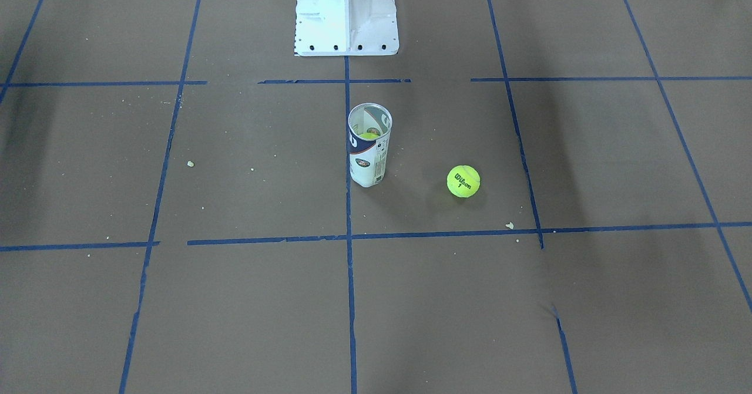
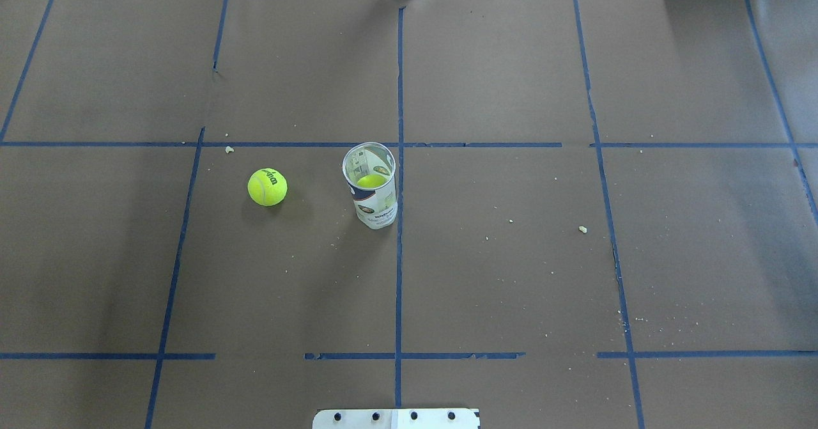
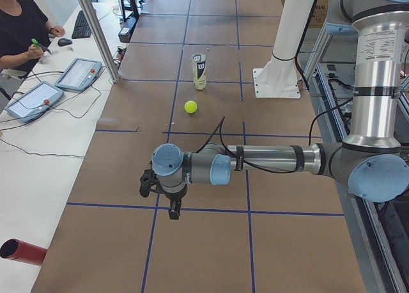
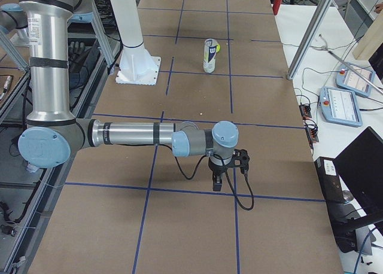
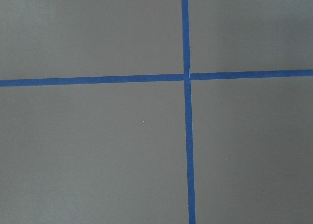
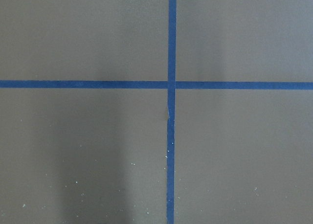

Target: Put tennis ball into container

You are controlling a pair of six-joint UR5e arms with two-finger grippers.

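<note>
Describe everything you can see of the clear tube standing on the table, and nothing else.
The container is a clear plastic cylinder wrapped in a white and dark navy printed label. It stands upright on the brown table, right beside the central blue tape line. Its top is open, with no lid. A yellow-green ball sits inside, visible through the open top. Nothing grips it or touches it from outside. The tennis ball lies apart from it on the robot's left side.

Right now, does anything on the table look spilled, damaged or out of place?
Only small things. Pale crumbs lie scattered on the brown table cover, like spilled bits. The container stands upright, with another ball inside it. The tennis ball lies apart from it.
</note>
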